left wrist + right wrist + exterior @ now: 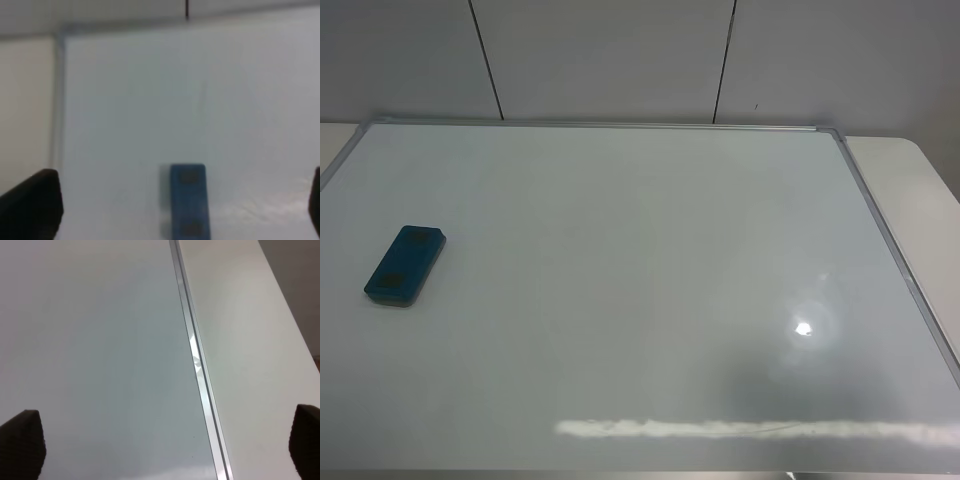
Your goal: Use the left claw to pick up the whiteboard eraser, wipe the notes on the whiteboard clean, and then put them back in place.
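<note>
whiteboard eraser (pixel 405 264): teal-blue block lying flat on the whiteboard (pixel 620 300), near the board's left frame edge and about midway along it; nothing touches it; its 2 darker square marks face up, so its wiping face is probably down
whiteboard: glossy white, silver-grey frame (pixel 880 230), covering most of the pale table (pixel 920 180); it lies flat, which lets an eraser rest on it without sliding
notes: no pen scribble shows anywhere on the board in any view; only a lamp glare (pixel 804 327) toward the board's right side and a bright streak near its front edge; judged from this, the wiping looks done and the eraser seems set back in its place, or the marks are too faint to see
left claw (pixel 185 210): absent from the high view; in its wrist view 2 dark fingertips (pixel 32 205) stand wide apart at the picture's edges, with the eraser (pixel 187 200) lying on the board between them, not gripped and apart from both; it is lined up on the eraser, jaws spread
right gripper (pixel 165 450): jaws apart, holding nothing, over the board's right frame edge (pixel 197 365), well away from the eraser; likely parked since the task is the left arm's
containers: none in view; the board bears only the eraser
</note>
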You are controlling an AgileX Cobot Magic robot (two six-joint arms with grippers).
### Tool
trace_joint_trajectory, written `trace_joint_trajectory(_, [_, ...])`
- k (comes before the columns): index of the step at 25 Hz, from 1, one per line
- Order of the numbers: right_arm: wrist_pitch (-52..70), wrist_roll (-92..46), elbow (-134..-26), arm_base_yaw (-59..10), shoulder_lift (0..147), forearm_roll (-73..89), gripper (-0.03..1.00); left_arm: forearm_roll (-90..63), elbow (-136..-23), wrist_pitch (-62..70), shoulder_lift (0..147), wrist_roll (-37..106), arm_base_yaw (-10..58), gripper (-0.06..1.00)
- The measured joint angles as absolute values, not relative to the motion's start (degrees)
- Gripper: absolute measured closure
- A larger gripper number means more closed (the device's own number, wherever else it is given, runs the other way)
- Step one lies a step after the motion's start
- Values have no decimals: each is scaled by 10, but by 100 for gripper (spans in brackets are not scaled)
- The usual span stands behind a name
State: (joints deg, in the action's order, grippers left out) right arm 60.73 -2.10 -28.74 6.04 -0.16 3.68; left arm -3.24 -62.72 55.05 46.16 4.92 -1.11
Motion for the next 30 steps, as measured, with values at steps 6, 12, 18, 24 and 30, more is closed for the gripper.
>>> trace_joint_trajectory(6, [607,-21,-287,60,-2,37,0,12,-628,566,235,49,-11,-5])
trace_joint_trajectory(12, [607,-21,-287,60,-2,37,0,22,-590,630,91,49,-11,-5])
trace_joint_trajectory(18, [607,-21,-287,60,-2,37,0,16,-435,673,20,47,-11,-5])
trace_joint_trajectory(24, [607,-21,-287,60,-2,37,0,-8,-304,629,-3,36,-11,-5])
trace_joint_trajectory(30, [607,-21,-287,60,-2,37,0,-5,-290,609,-3,34,-11,-5])
